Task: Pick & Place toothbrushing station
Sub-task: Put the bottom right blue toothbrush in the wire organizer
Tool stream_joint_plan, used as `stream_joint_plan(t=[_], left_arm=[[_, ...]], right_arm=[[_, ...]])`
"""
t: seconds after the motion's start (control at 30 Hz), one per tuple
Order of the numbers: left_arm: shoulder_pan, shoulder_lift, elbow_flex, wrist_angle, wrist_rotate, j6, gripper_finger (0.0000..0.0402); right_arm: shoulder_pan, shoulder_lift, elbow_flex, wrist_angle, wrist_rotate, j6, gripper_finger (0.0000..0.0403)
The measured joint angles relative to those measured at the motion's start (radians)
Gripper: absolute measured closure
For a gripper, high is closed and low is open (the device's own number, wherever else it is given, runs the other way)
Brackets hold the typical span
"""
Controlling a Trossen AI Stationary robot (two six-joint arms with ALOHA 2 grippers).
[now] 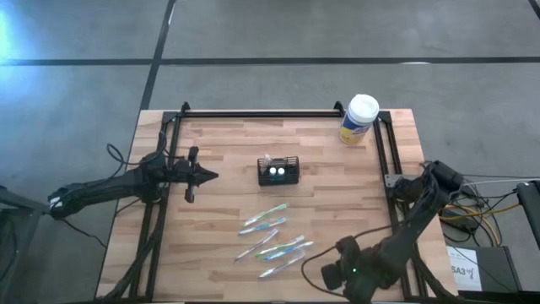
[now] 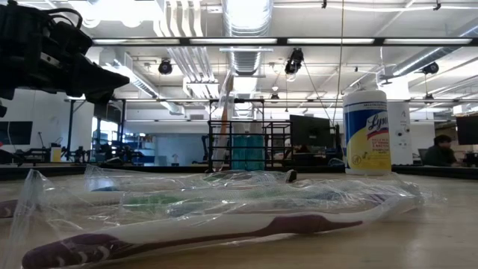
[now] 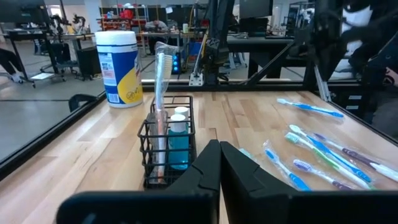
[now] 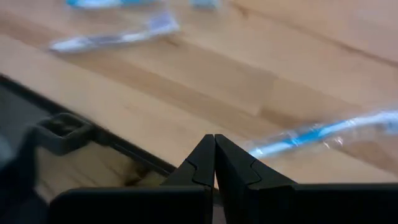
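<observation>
One light, stiff wire caddy point(image 1: 279, 171) stands mid-table holding a toothbrush and bottles, so you should pinch its top rim, keeping it level; both hands, left point(image 1: 209, 176) and right point(image 4: 214, 144), are closed empty.

You're looking at a robotics lab or workshop. The wooden worktop point(image 1: 228, 203) stands on a bare grey concrete floor point(image 1: 278, 34). Beyond it, exposed ducts point(image 2: 246, 56) and strip lights point(image 2: 246, 13) run across the open ceiling. Monitors point(image 2: 310, 128), metal racks point(image 2: 246, 134) and other benches fill the hall, and a person point(image 2: 441, 149) sits at a desk far off.
</observation>
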Motion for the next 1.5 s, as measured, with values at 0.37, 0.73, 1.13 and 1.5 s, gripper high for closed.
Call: stream_joint_plan(t=[0.37,0.73,1.13,1.5], left_arm=[[0.000,0.000,0.000,0.004,0.000,0.002,0.0390],[0.000,0.000,0.000,0.004,-0.001,0.001,0.0388],[0.000,0.000,0.000,0.001,-0.001,-0.028,0.0394],[0.000,0.000,0.000,0.005,-0.002,-0.048,0.0394]], right_arm=[[0.015,0.033,-0.001,-0.017,-0.175,-0.418,0.0394],[-0.012,0.034,-0.011,-0.029,-0.213,-1.074,0.0388],[-0.019,0.034,-0.116,-0.027,-0.304,-1.355,0.0272],[-0.019,0.034,-0.245,0.085,-0.304,-1.560,0.0219]])
